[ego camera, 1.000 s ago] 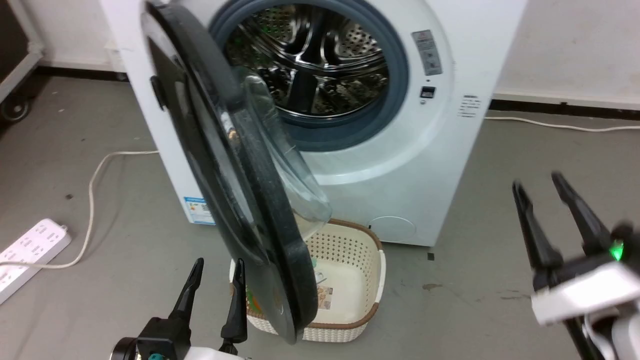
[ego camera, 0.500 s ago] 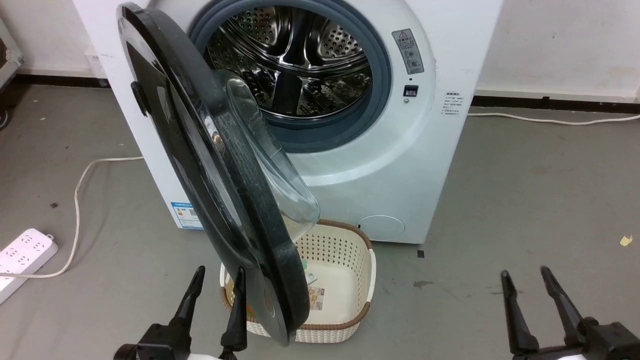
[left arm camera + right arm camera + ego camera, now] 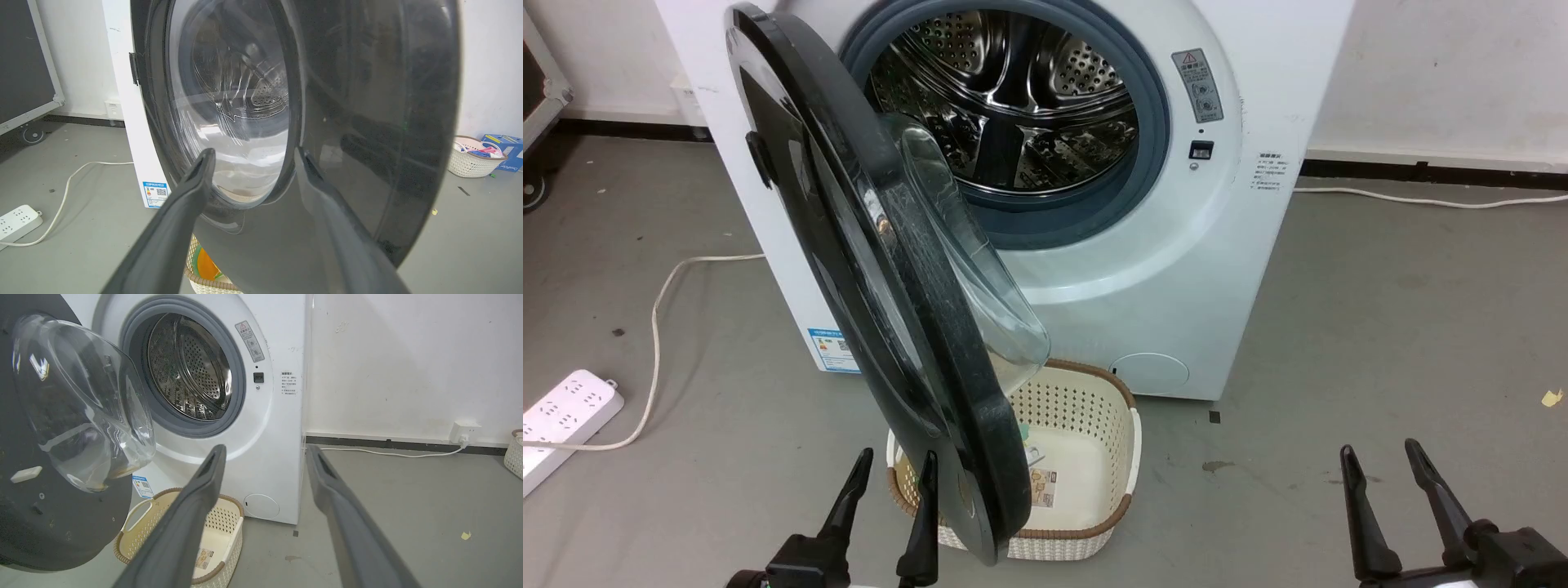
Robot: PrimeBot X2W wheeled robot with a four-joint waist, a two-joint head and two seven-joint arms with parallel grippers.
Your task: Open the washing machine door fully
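The washing machine (image 3: 1176, 269) is a white front-loader with its steel drum exposed. The washing machine door (image 3: 849, 245), a black disc with a bulging glass bowl (image 3: 980, 286), stands swung out on its left hinge, edge-on to me. My left gripper (image 3: 896, 454) is open just in front of the door's lower outer face, apart from it. In the left wrist view the door (image 3: 367, 102) looms close behind the open left gripper (image 3: 254, 151). My right gripper (image 3: 1379, 447) is open over bare floor at lower right, well clear of the door. The right wrist view has the right gripper (image 3: 266, 448) facing the machine (image 3: 282, 437) and the door's inner side (image 3: 49, 522).
A cream perforated basket (image 3: 1086, 425) sits on the floor under the door's lower edge. A white power strip (image 3: 564, 420) and its cable lie at the left. A white cable (image 3: 1421, 200) runs along the wall at the right. Another basket (image 3: 474, 159) stands far right.
My right gripper has dropped from mid-right to the lower right corner. The head camera shifted a little. The door's angle and my left gripper look much the same.
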